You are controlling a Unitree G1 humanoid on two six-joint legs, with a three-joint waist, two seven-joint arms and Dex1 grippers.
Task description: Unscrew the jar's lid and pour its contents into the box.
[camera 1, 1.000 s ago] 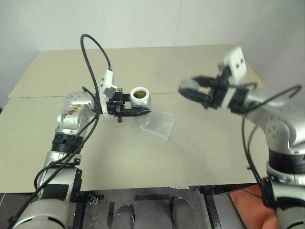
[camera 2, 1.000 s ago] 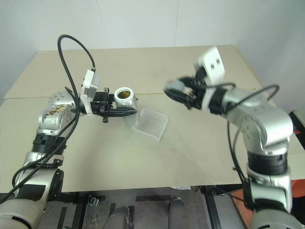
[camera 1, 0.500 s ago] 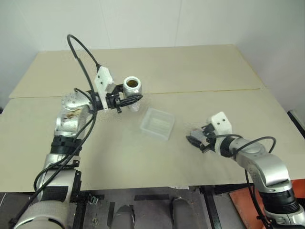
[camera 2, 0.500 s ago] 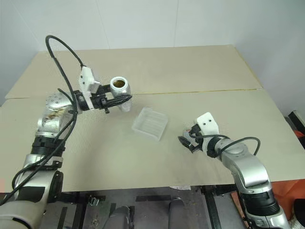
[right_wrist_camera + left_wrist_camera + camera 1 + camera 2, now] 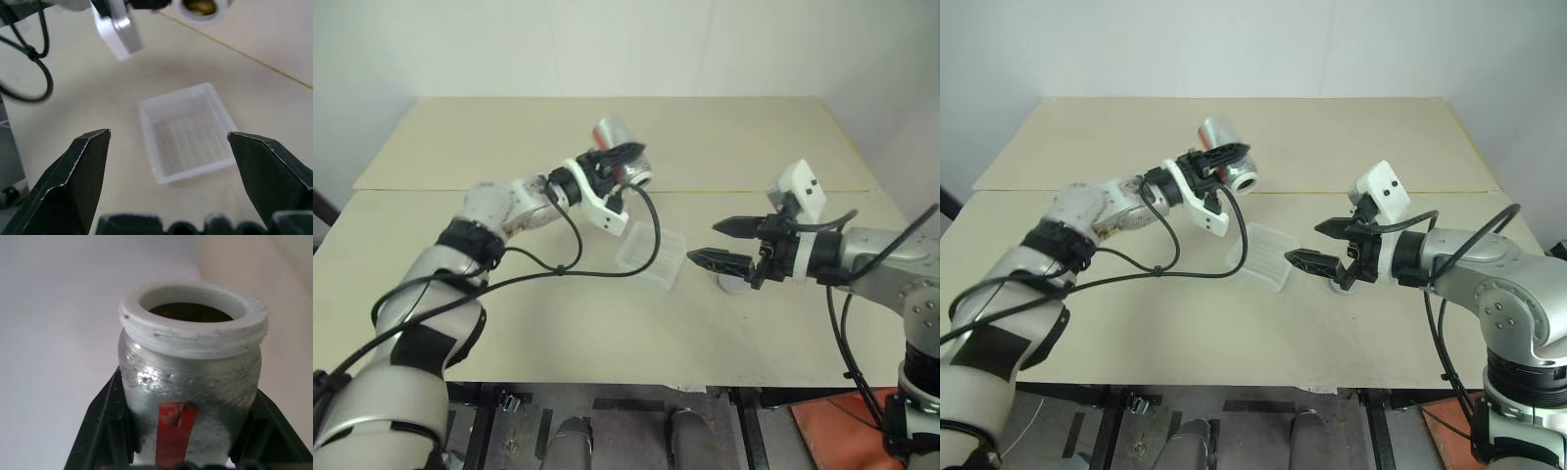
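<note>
My left gripper [image 5: 625, 157] is shut on the jar [image 5: 610, 133], a small silvery jar with a red strip. It holds the jar lidless and tipped over, above the table just behind the box [image 5: 651, 260]. Brown contents [image 5: 188, 312] show inside the white-rimmed mouth. The box is a shallow translucent tray lying empty on the table [image 5: 509, 333]. My right gripper [image 5: 703, 243] hovers open to the right of the box, pointing at it, with nothing between its fingers. The grey lid [image 5: 732, 285] lies on the table under that gripper.
A black cable [image 5: 558, 269] from my left arm loops low over the table just left of the box. A seam [image 5: 724, 192] crosses the tabletop behind the box. The table's front edge [image 5: 607, 377] runs close below.
My right gripper opened, left the lid on the table and now hovers above it. My left arm swung the jar over behind the box and tipped it from upright. The camera view also shifted.
</note>
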